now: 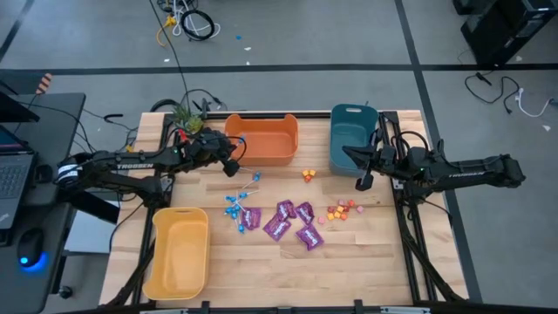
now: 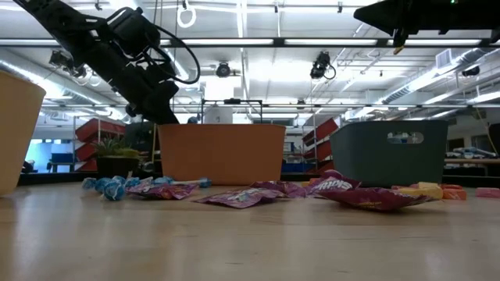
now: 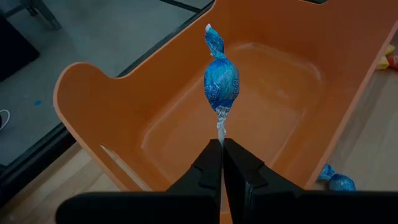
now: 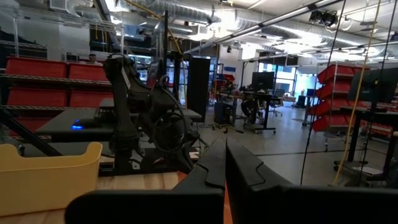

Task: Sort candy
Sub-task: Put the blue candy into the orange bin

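Over on the left, the left gripper [image 3: 222,163] is poised above the near rim of the orange plastic bin [image 1: 261,139], fingers pinched almost together on the thin white stick of a blue-wrapped lollipop [image 3: 221,81]. The stick runs straight out from the fingertips, its wrapped head out ahead of them over the bin's open hollow. That's the relation that matters: the bin lies directly beyond and below the sweet, so letting go looks like all that's needed.

Moving across, the rest of the candy sits mid-table in front of the bins: a small cluster of blue lollipops [image 1: 235,208], then shiny purple flat packets [image 1: 292,222], then tiny orange and pink pieces [image 1: 342,209] further right. The yellow plastic bin [image 1: 179,253] stands at the near left corner, the teal plastic bin [image 1: 353,135] at the back right.

On the right, the right gripper [image 1: 363,181] waits by the teal bin, fingers closed flat together with nothing between them, hanging just behind the orange pieces and nearer to them than the left arm is.
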